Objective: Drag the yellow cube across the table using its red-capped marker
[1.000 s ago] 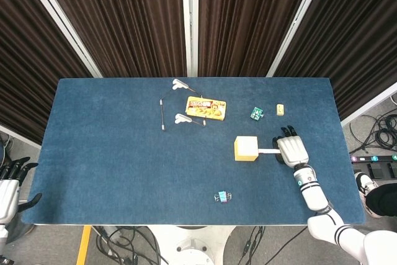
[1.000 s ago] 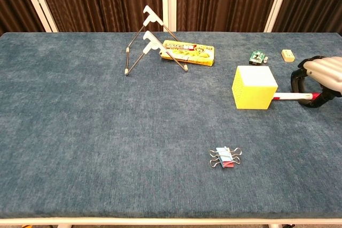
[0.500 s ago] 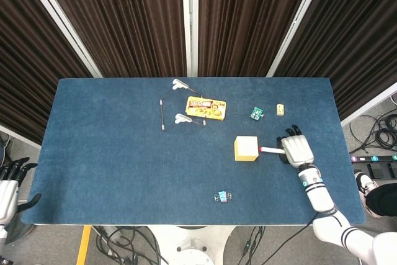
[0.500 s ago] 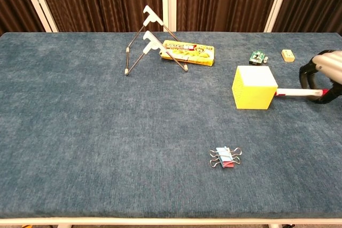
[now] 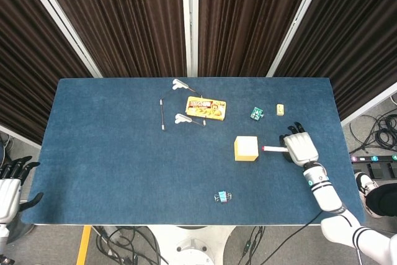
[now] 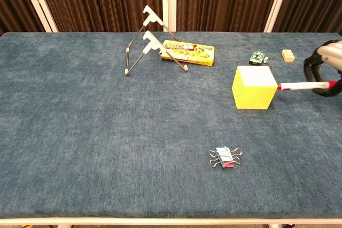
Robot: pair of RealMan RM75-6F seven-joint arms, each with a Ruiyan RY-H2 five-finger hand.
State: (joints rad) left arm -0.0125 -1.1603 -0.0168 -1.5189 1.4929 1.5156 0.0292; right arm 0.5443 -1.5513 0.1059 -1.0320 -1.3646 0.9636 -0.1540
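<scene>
The yellow cube [image 5: 246, 149] [image 6: 254, 87] sits right of the table's middle. A white marker [image 5: 274, 149] [image 6: 302, 85] with a red end lies level, pointing at the cube's right face. In the head view a small gap shows between its red tip and the cube; in the chest view the tip looks to be at the cube's edge. My right hand [image 5: 300, 147] [image 6: 326, 68] grips the marker's far end, near the right side of the table. My left hand [image 5: 10, 188] hangs off the table's near left corner, fingers apart and holding nothing.
A yellow snack box [image 5: 206, 108] [image 6: 188, 53] and a folding wire stand [image 5: 174, 102] [image 6: 148, 40] lie at the back. A small green part [image 5: 257, 113] and a tan block [image 5: 280, 110] sit behind the cube. Binder clips [image 5: 223, 197] [image 6: 225, 157] lie near the front edge.
My right hand has moved to the right with the marker, so more of the marker shows. The cube has stayed where it was. The left hand is unchanged.
</scene>
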